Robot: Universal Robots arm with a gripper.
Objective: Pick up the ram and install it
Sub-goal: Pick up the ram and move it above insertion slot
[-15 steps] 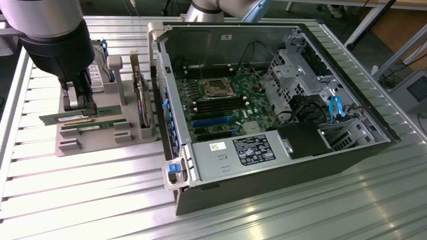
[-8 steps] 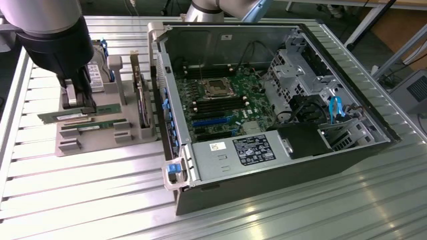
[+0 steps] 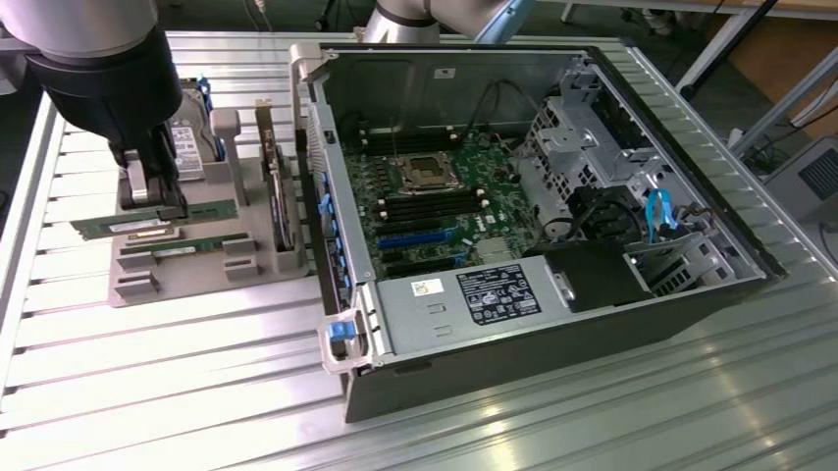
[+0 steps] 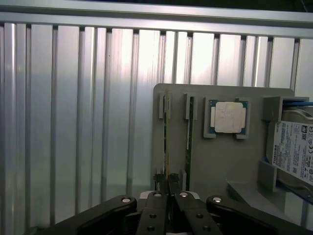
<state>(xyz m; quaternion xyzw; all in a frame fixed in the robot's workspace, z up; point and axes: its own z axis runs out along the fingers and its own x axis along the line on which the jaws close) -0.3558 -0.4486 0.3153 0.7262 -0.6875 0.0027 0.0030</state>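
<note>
The hand [image 4: 168,188] is clamped on the ram [image 4: 166,142], which is held on edge above the holder [image 4: 220,161] on the worktop [image 4: 73,122]. The stick is already clear of the slots.

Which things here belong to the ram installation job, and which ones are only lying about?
Job: thin green ram stick gripped by the claw; open black computer case.
Lying about: square silver processor chip; boxy silver hard drive; second green ram stick.

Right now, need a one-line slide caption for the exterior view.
Jaws shut on the ram stick above its gray holder, with the open computer case alongside.
</note>
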